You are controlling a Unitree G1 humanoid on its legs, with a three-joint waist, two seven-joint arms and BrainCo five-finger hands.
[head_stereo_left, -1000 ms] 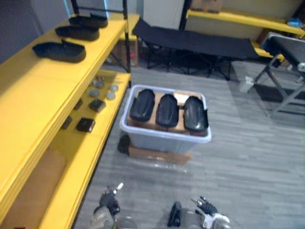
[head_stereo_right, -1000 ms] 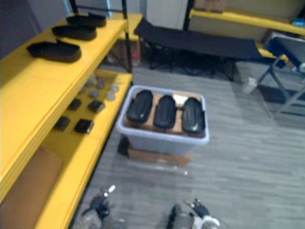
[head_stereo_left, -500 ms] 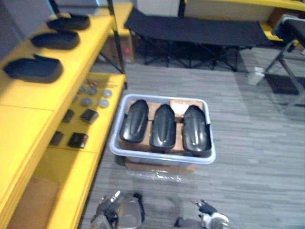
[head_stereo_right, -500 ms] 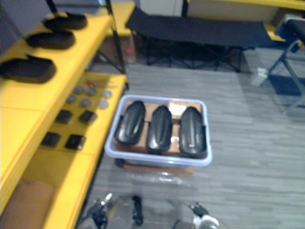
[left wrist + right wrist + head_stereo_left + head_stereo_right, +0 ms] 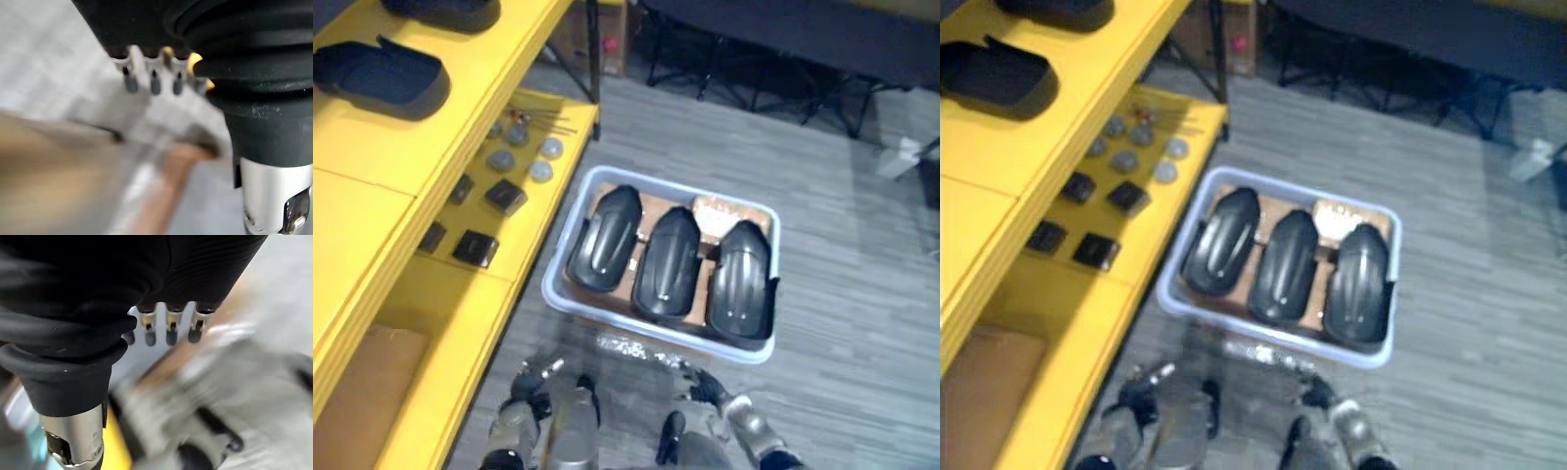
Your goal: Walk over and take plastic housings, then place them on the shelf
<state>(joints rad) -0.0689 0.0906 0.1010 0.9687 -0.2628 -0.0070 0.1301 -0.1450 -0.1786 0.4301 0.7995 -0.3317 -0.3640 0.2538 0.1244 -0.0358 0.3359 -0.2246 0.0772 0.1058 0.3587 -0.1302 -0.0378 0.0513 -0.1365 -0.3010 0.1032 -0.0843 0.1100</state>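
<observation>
Plastic housings (image 5: 671, 264) in grey bin (image 5: 566, 240) beside yellow shelf (image 5: 372, 196) (small parts (image 5: 475, 248) below); left hand (image 5: 530, 384), right hand (image 5: 710, 391) relaxed, empty.

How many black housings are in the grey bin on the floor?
3, side by side in the bin: the left housing, the middle housing, the right housing. More may hide underneath.

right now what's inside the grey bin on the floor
Three black housings lie side by side in the bin on a brown board, a pale slip at the far corner. Anything under the board is covered.
</observation>
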